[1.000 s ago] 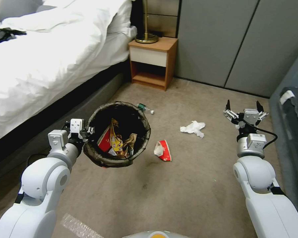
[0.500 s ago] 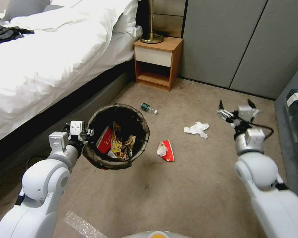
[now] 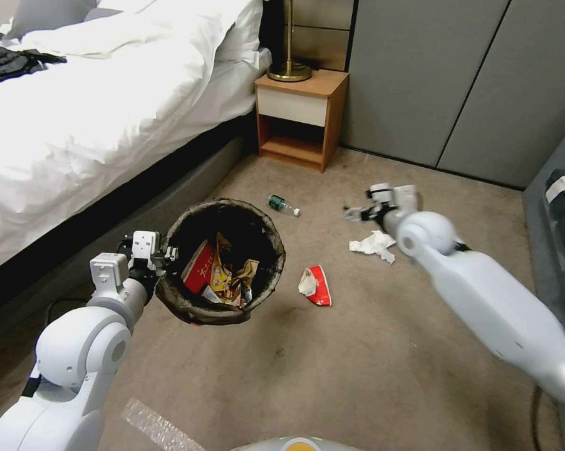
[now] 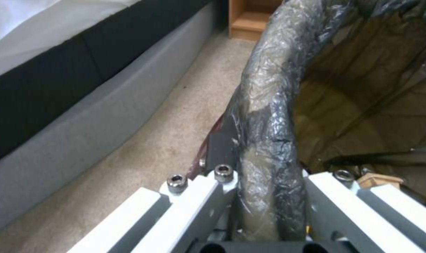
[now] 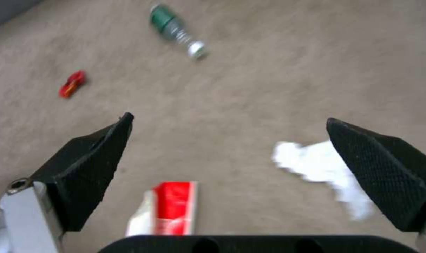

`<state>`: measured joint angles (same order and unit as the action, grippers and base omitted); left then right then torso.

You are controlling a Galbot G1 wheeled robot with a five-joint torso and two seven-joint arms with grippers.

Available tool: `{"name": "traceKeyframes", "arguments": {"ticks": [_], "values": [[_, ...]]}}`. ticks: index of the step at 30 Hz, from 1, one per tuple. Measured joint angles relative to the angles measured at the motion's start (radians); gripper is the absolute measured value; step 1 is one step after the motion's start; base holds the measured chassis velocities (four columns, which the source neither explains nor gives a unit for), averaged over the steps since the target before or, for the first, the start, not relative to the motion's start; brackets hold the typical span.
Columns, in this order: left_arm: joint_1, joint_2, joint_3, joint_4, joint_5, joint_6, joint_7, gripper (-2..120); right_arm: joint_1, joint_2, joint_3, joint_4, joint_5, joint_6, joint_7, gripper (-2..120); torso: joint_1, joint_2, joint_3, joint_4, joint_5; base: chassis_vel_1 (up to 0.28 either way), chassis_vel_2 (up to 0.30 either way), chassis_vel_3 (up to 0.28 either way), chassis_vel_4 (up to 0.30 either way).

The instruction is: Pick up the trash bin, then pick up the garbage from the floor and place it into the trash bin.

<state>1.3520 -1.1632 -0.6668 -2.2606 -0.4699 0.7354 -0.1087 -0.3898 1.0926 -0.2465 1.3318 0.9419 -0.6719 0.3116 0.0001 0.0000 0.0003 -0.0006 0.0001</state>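
Head view: trash bin (image 3: 223,263) at lower left, its rim pinched by left gripper (image 3: 160,255) fingers. Right gripper (image 5: 229,147) at centre right, fingers spread above white tissue (image 3: 373,244); green bottle (image 3: 281,204) and red-and-white wrapper (image 3: 315,286) on floor (image 3: 357,363)

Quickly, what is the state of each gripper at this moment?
Left gripper: shut on the rim of the trash bin, holding it above the floor.
Right gripper: open, empty, above the white tissue.
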Motion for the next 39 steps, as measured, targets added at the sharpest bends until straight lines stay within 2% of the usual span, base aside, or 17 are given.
{"name": "traceKeyframes", "arguments": {"ticks": [1,2,5,14,23,25,39], "values": [[0.001,0.0,-0.002,0.0,0.002,0.0,0.003,1,0.025,0.05,-0.021,-0.059,-0.001,-0.002,-0.006,100,0.0,0.0,0.0,0.0003,-0.0003,0.0,0.0,0.0,0.0],[0.001,0.0,-0.002,0.0,0.002,0.0,0.003,1,0.025,0.05,-0.021,-0.059,-0.001,-0.002,-0.006,100,0.0,0.0,0.0,0.0003,-0.0003,0.0,0.0,0.0,0.0],[0.008,0.002,-0.01,0.0,0.005,0.0,0.004,1,0.065,0.178,-0.058,-0.221,-0.015,-0.002,-0.025,100,0.0,0.0,0.0,0.0018,-0.0004,0.0,0.0,0.0,0.0],[0.011,-0.002,-0.01,0.019,0.013,0.0,0.004,1,0.025,0.289,-0.063,-0.411,-0.139,0.063,-0.076,100,0.0,0.0,0.0,0.0003,-0.0002,0.0,0.0,0.0,0.0],[0.006,-0.006,-0.002,0.028,0.018,0.0,0.008,1,-0.023,0.354,0.01,-0.56,-0.252,0.114,-0.111,100,0.0,0.0,0.0,0.0005,0.0001,0.0,0.0,0.0,0.0],[0.007,-0.004,-0.003,0.028,0.018,0.0,0.008,1,-0.043,0.363,0.045,-0.591,-0.269,0.138,-0.149,100,0.0,0.0,0.0,0.0005,-0.0001,0.0,0.0,0.0,0.0],[0.001,-0.02,0.013,0.044,0.029,0.0,0.009,1,-0.104,0.391,0.051,-0.649,-0.361,0.196,-0.188,100,0.0,0.0,0.0,0.0005,-0.0002,0.0,0.0,0.0,0.0]]}}
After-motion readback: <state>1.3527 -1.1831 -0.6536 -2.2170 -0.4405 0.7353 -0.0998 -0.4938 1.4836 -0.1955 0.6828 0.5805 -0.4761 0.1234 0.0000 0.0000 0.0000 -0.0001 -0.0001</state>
